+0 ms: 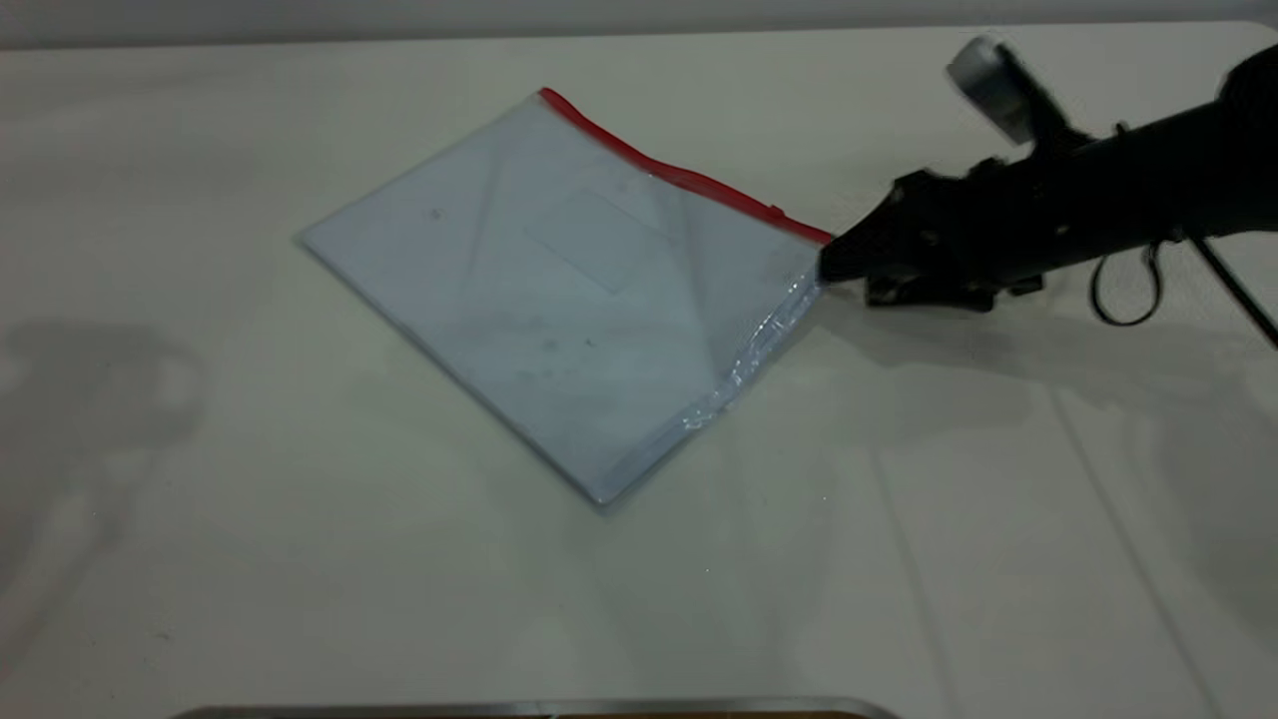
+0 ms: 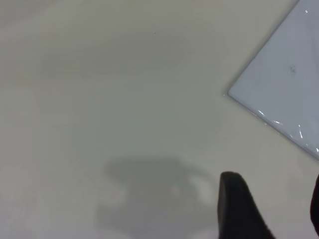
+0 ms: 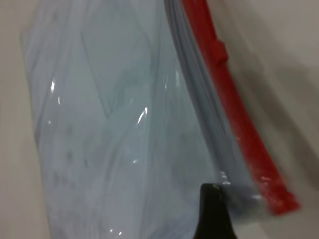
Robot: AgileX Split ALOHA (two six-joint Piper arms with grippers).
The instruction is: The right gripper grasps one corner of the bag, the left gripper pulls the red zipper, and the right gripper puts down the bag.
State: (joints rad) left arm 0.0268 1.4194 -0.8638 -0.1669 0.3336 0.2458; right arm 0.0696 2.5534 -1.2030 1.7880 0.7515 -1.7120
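Note:
The bag [image 1: 569, 290] lies flat on the white table [image 1: 300, 559], a clear pouch with white paper inside. The red zipper [image 1: 679, 175] runs along its far edge, and its small slider [image 1: 777, 212] sits close to the right end. My right gripper [image 1: 827, 268] comes in low from the right, its tip at the corner of the bag [image 1: 817, 262] where the red strip meets the crinkled seam. In the right wrist view that corner [image 3: 279, 201] and the slider [image 3: 218, 50] show close up. My left gripper [image 2: 274, 191] hangs open over bare table, apart from a bag corner [image 2: 234, 94].
A loop of black cable [image 1: 1128, 290] hangs under the right arm. A thin metal edge [image 1: 539, 708] runs along the table's near side. Bare tabletop lies left of and in front of the bag.

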